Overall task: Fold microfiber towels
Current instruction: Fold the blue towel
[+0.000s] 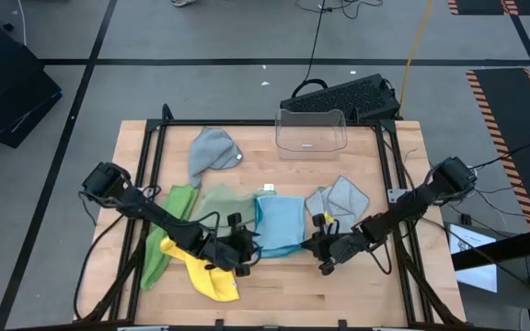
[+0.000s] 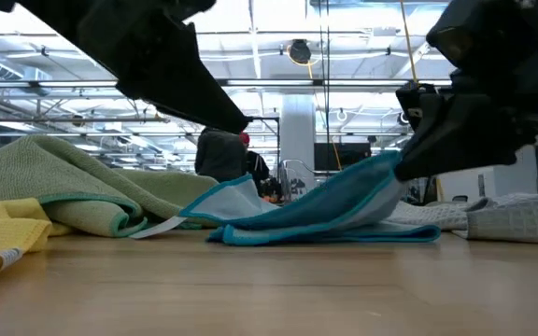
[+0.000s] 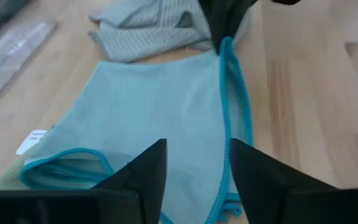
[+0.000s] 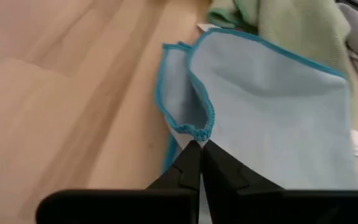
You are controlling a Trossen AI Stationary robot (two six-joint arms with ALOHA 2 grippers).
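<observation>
We are working over the table (image 1: 357, 276), where the light blue towel (image 1: 279, 225) is lying at the centre, between the sage green towel (image 1: 221, 204) at its 9 o'clock and a grey towel (image 1: 339, 198) at its 2 o'clock. The second grey towel (image 1: 212, 152) is sitting at 11 o'clock, the bright green towel (image 1: 166, 241) and the yellow towel (image 1: 205, 271) at 8 o'clock.

The right gripper (image 4: 199, 148) is pinching the blue towel's hemmed edge, its fingers closed tight on a small bunch of it. The left gripper (image 3: 194, 171) is hovering over the towel's opposite side, fingers parted with nothing between them.

We are judging the risks: the pinch is catching only the hem — a pull could slip it free. Lifting one-sided could drag the cloth crooked, or snag the sage towel lying against it.

The high view is giving us the layout of all six cloths; the right wrist view is showing the pinch itself, and the low view is showing the blue edge raised off the wood.
</observation>
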